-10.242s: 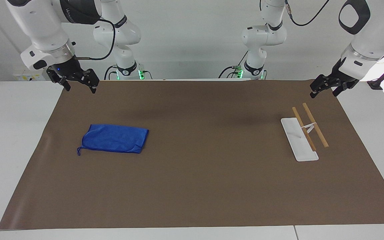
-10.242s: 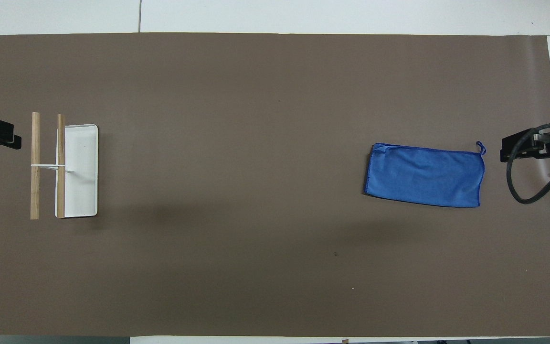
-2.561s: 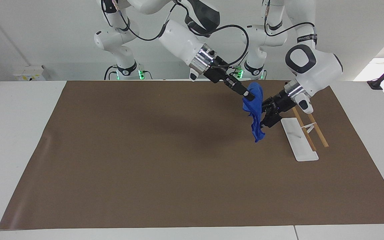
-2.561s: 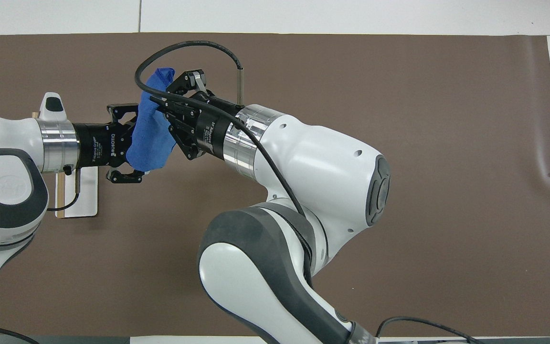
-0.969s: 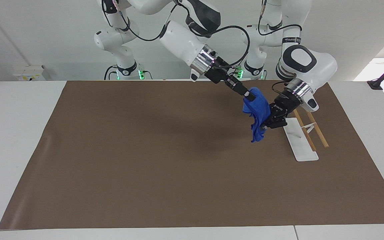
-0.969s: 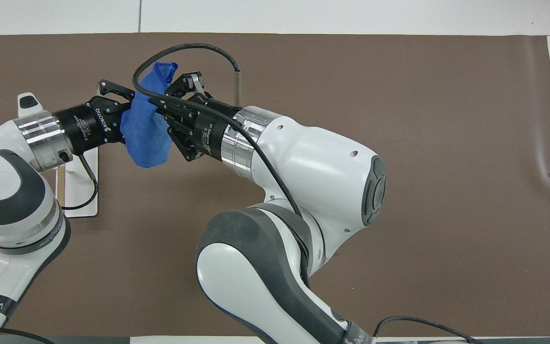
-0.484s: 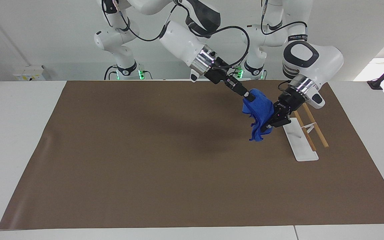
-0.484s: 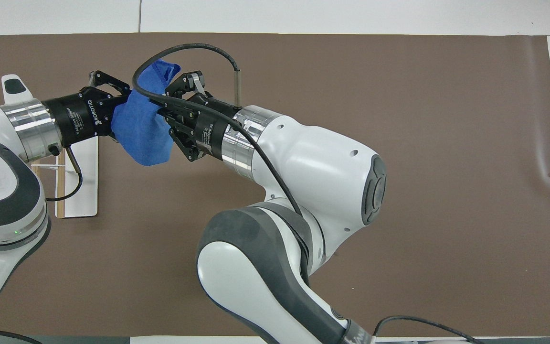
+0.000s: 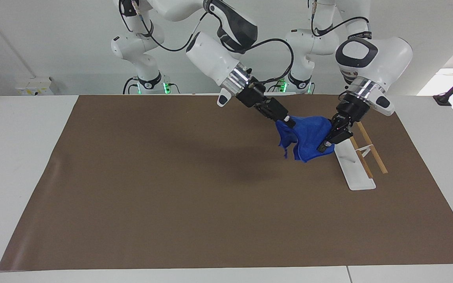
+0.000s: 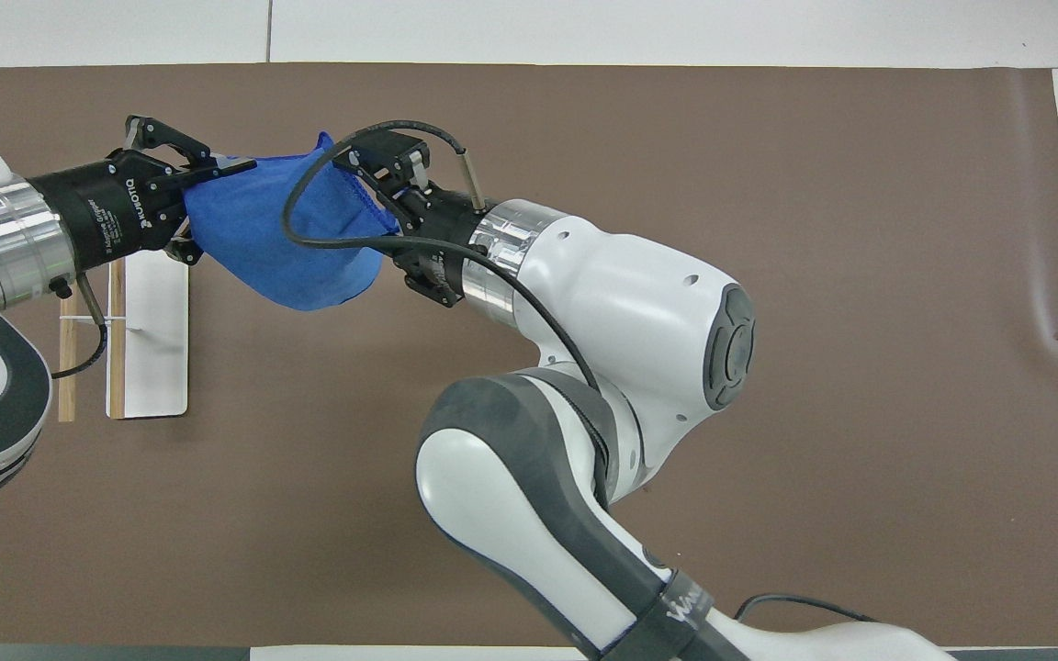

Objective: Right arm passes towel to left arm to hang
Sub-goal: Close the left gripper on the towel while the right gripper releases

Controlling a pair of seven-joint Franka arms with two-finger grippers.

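Note:
The royal-blue towel (image 9: 309, 135) hangs in the air, spread between my two grippers, above the mat beside the rack; it also shows in the overhead view (image 10: 281, 229). My right gripper (image 9: 288, 122), on the arm with the silver wrist ring, is opening to let go of one end of the towel (image 10: 359, 174). My left gripper (image 9: 324, 147) is shut on the other end, near the rack's end farther from the robots. The towel's cord loop hangs near the right gripper.
The rack has a white base (image 9: 354, 171) and two wooden rods (image 9: 372, 153) toward the left arm's end of the table; it shows in the overhead view (image 10: 157, 367) too. A brown mat (image 9: 171, 188) covers the table.
The two grippers have drawn apart, and the towel, bunched half a second ago, is now spread loosely between them. The left gripper has shifted toward the rack.

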